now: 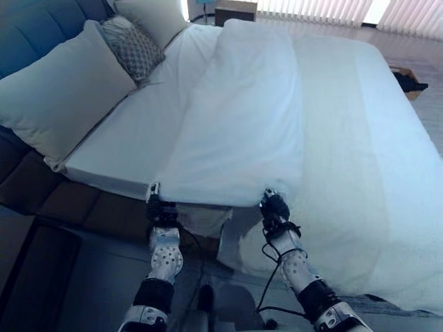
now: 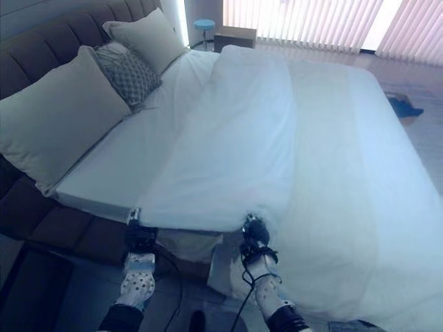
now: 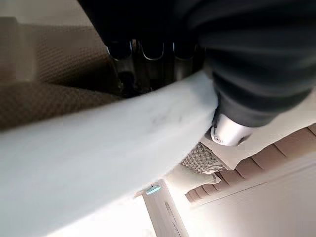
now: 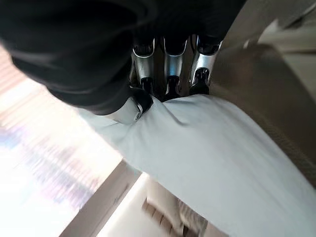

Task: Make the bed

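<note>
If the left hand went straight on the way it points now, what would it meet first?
Probably the folded duvet itself, whose near edge the left hand already grips. Further along that line lies the bare sheet, though depth is hard to judge.

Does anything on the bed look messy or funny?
Yes. The white duvet is folded back on itself, leaving the sheet bare beside the pillows. The left hand and right hand grip its edge.

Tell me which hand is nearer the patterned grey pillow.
Left. The left hand grips the folded duvet's near edge on the headboard side, closer to the patterned grey pillow. The right hand grips the same edge further toward the foot.
</note>
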Tool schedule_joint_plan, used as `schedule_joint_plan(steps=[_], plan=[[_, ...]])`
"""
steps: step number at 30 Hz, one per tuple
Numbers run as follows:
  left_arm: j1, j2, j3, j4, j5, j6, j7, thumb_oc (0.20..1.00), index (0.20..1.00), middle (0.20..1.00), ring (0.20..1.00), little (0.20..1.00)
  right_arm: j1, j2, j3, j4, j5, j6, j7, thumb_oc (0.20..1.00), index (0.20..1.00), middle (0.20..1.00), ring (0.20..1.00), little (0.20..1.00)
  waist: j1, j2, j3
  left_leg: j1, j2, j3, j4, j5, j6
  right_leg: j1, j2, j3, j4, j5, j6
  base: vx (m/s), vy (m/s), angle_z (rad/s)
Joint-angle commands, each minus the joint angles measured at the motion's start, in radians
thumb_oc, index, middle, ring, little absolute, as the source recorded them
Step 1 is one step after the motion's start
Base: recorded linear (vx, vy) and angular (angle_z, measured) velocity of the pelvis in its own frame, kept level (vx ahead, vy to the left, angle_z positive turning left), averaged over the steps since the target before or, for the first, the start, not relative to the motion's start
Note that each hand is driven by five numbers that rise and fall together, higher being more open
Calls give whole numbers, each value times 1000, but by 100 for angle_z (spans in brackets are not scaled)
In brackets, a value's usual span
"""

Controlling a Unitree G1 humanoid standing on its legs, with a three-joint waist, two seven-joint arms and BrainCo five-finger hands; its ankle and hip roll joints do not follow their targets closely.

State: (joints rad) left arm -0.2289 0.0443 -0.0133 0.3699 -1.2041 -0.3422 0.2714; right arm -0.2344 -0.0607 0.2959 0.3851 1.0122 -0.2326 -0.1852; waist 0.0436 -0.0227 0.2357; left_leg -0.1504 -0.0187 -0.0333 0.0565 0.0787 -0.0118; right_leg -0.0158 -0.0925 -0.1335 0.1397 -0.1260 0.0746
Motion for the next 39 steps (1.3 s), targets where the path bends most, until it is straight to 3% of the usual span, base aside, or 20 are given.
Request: schedule_joint_plan(steps=[1,7,13,15,17,25,26,27,32,39], plan=[[56,54,134,-93,44,-128,-33,200,200,200,200,200,57,-41,-31,-106,-32,-73,48,200,200,200,200,200,24,-12,-2,73,-35,31,-44,-86,-10,-73,19,32,-1,68,19,-17,-66,16],[97,29,139,-44,13,-116,-12,200,200,200,200,200,138,-51,-7,-37,-39,-49,45,200,200,200,200,200,27,-22,52,2,-27,14,-51,-55,-16,-109,26,5,-48,87,15,-83,-90,8],[50,54,105,87,55,-102,25,200,200,200,200,200,75,-87,73,113,-159,1,3,200,200,200,200,200,42,-31,131,-98,-10,-11,-66,-8,-27,-216,24,-42,-37,103,12,-66,-73,16],[49,54,105,87,55,-102,25,200,200,200,200,200,74,-87,73,114,-159,1,3,200,200,200,200,200,42,-31,131,-99,-10,-11,-66,-7,-27,-217,24,-42,-37,103,12,-4,-26,11],[-12,72,66,181,111,-95,59,200,200,200,200,200,-5,-78,110,226,-205,24,-27,200,200,200,200,200,46,-30,179,-161,-4,-12,-45,-4,-33,-268,21,-50,-29,110,12,4,-29,10],[-160,130,23,298,188,-100,104,200,200,200,200,200,-224,-82,179,369,-294,51,-45,200,200,200,200,200,56,-13,250,-250,-9,5,11,-16,-35,-341,11,-38,-15,124,14,7,12,1],[-177,139,22,308,190,-95,104,200,200,200,200,200,-249,-85,179,381,-292,52,-48,520,520,520,520,520,58,-13,257,-258,-10,10,15,-18,-35,-347,11,-37,-16,127,15,0,0,0],[-193,151,20,335,203,-87,110,1000,1000,1000,1000,1000,-273,-87,171,400,-297,52,-52,1000,1000,1000,1000,1000,57,-12,262,-264,-9,13,18,-19,-35,-352,10,-35,-18,130,16,0,0,0],[-236,183,13,392,269,-69,160,1000,1000,1000,1000,1000,-326,-81,155,452,-317,59,-75,1000,1000,1000,1000,1000,51,-6,274,-266,-12,35,14,-23,-35,-357,9,-23,-33,142,22,16,24,-4],[-196,185,29,506,397,-14,212,1000,1000,1000,1000,1000,-241,-87,66,588,-301,77,-74,1000,1000,1000,1000,1000,29,3,272,-220,-18,66,16,-41,-30,-328,7,-1,-26,134,25,3,13,-6]])
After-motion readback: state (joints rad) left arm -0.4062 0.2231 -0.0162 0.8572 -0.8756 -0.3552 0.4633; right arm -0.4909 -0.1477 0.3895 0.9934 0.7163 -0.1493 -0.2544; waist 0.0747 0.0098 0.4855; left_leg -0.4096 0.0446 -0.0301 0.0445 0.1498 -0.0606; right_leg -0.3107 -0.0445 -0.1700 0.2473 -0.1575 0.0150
